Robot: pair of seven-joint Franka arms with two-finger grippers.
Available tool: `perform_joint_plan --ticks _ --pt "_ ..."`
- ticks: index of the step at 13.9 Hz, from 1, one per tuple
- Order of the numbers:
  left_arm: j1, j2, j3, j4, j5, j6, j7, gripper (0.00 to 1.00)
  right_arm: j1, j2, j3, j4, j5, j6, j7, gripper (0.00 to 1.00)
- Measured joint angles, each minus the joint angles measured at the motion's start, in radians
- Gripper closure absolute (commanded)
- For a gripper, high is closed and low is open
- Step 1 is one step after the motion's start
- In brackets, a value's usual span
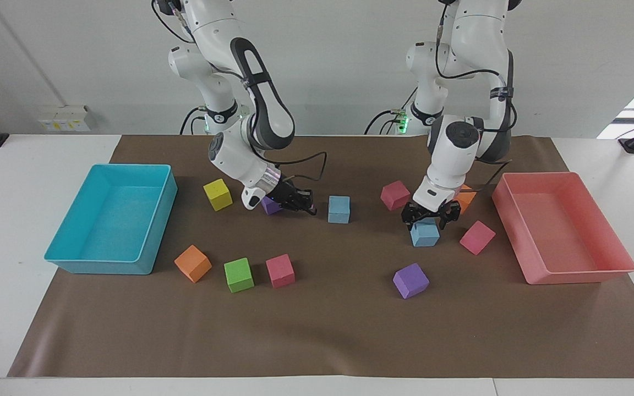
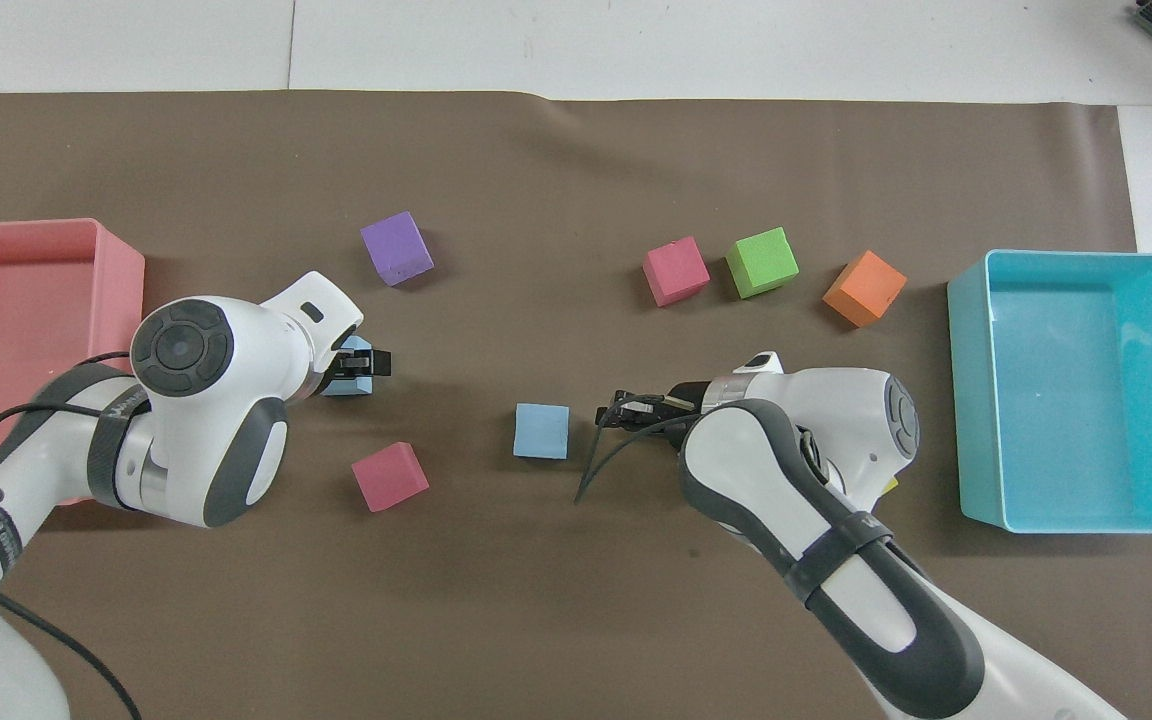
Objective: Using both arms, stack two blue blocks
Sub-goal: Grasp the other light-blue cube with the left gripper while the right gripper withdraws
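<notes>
One blue block [image 1: 424, 235] lies toward the left arm's end of the table. My left gripper [image 1: 427, 219] is down over it, open, with a finger on either side of its top. The second blue block [image 1: 339, 209] sits near the middle of the mat and shows in the overhead view too [image 2: 541, 431]. My right gripper [image 1: 305, 208] is shut and hangs low just beside this block, toward the right arm's end, with a small gap between them. It holds nothing.
A turquoise tray [image 1: 102, 267] stands at the right arm's end and a pink tray [image 1: 575, 275] at the left arm's end. Yellow [image 1: 218, 194], orange [image 1: 192, 263], green [image 1: 238, 274], pink [image 1: 280, 270] and purple [image 1: 410, 280] cubes lie scattered about, with two more pink cubes [image 1: 476, 237] [image 1: 395, 194].
</notes>
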State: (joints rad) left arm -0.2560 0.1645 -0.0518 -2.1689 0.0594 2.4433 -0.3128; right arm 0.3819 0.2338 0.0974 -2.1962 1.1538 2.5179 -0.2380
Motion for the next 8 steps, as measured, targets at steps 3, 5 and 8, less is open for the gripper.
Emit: perform_joint_plan --ticks 3,5,8 --pt "0.000 0.013 -0.001 0.001 0.000 0.013 0.000 0.00 0.012 0.000 -0.001 -0.005 0.000 0.010 -0.005 1.00" --pt "0.000 0.033 -0.004 0.002 0.000 0.036 0.000 0.03 0.003 0.000 -0.002 -0.009 0.000 0.009 -0.041 1.00" --pt "0.001 0.049 -0.002 0.004 0.005 0.043 0.000 0.13 -0.020 0.000 -0.003 -0.031 0.051 -0.002 -0.152 1.00"
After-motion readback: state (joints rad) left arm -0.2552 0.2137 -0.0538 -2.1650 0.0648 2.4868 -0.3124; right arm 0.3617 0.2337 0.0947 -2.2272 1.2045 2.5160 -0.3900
